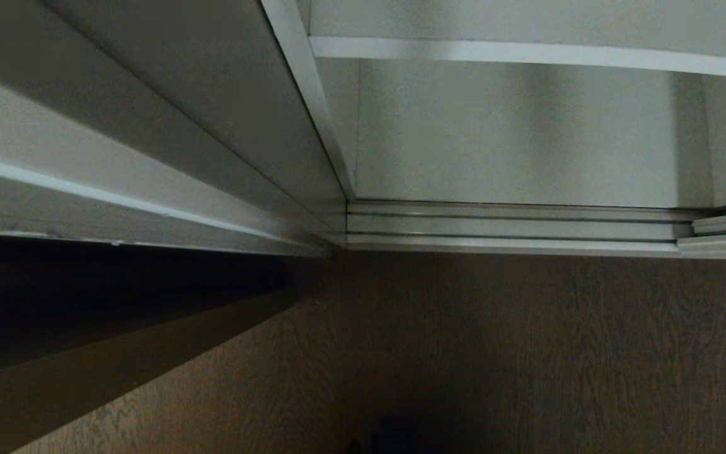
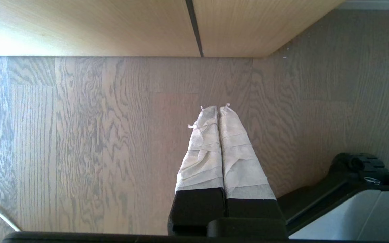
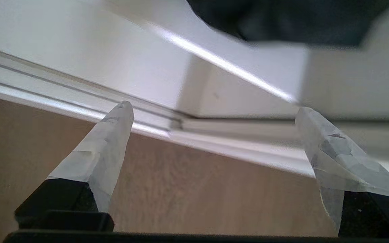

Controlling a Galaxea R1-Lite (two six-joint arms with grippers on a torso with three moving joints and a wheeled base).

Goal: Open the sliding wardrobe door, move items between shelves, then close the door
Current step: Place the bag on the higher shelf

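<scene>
My left gripper (image 2: 218, 108) hangs parked over the wood floor (image 2: 79, 135), its taped fingers (image 2: 203, 148) pressed together with nothing between them; the light wood-grain door (image 2: 113, 27) runs along the top of that frame. My right gripper (image 3: 213, 109) has its jaws spread wide and empty, and its taped fingertips (image 3: 113, 135) frame the metal floor track (image 3: 46, 91) of the wardrobe.

Reading the head view from left to right: the left of the frame is filled by a steep grey-white panel, with a dark gap below it; I cannot tell whether this is the sliding wardrobe door. A white upright (image 1: 312, 107) divides it from the open compartment in the upper right, where a white shelf (image 1: 527, 53) crosses the top and the track (image 1: 514, 227) runs along the bottom. That bay looks uncovered.

I judge the step in hand to be the moving of items, the door being already open here. The black item (image 3: 282, 20) shows only in the right wrist view, at the top centre and right of the frame, resting on a white shelf edge (image 3: 221, 64) above the fingers. The head view shows neither arm and no item. The next move calls for raising the open right gripper to that dark fabric and closing on a good fold.
</scene>
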